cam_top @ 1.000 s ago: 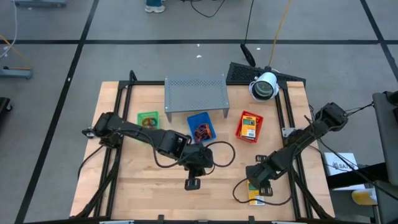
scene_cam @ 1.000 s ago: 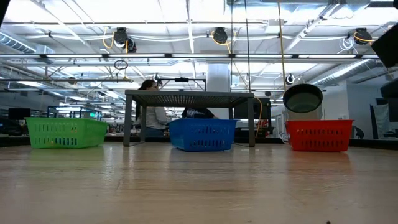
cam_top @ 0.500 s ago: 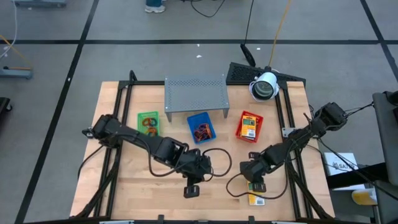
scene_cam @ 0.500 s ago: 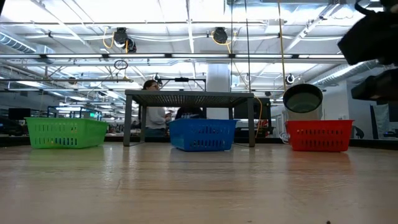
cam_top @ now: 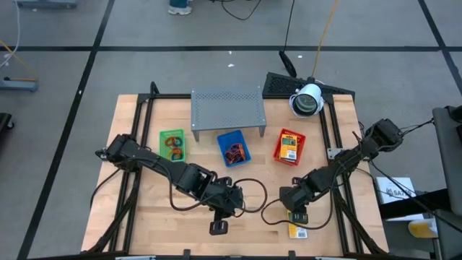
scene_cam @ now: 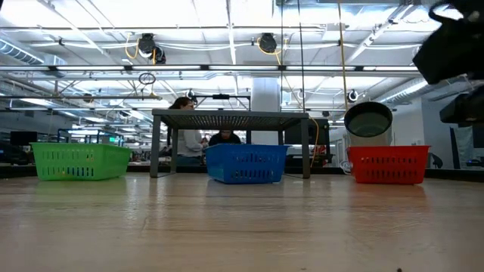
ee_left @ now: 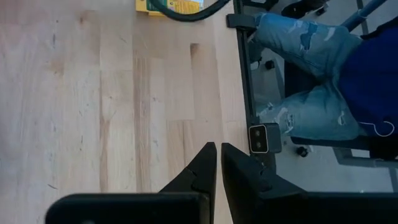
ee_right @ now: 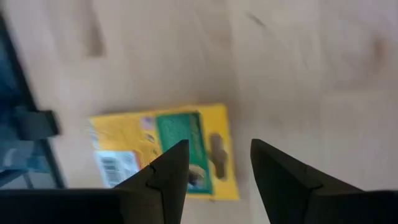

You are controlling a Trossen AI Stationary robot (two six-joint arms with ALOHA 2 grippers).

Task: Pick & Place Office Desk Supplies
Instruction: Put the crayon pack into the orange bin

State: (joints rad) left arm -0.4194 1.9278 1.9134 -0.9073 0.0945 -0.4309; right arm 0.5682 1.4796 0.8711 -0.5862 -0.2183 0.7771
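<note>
A yellow packet [cam_top: 297, 232] with green print lies flat on the table near the front right. My right gripper [cam_top: 297, 218] hovers over it, open. In the right wrist view the packet [ee_right: 158, 146] lies partly behind one finger and the gripper [ee_right: 219, 158] touches nothing. My left gripper [cam_top: 219, 228] hangs over bare wood at the front middle, fingers shut on nothing [ee_left: 218, 155]. The same packet [ee_left: 169, 6] shows far off in the left wrist view. More supplies lie in the green tray [cam_top: 172, 142], the blue tray [cam_top: 233, 149] and the red tray [cam_top: 289, 146].
The grey perforated shelf [cam_top: 227, 108] stands at the back behind the trays, with a white lamp-like camera [cam_top: 307, 100] to its right. Black frame rails [cam_top: 338, 209] run along both table sides. A person's legs in jeans [ee_left: 311, 74] are beyond the near edge.
My left gripper has swung toward the table's near edge, still shut and empty. My right gripper has shifted a little toward the table's left and now stands more directly over the yellow packet, which has not moved.
</note>
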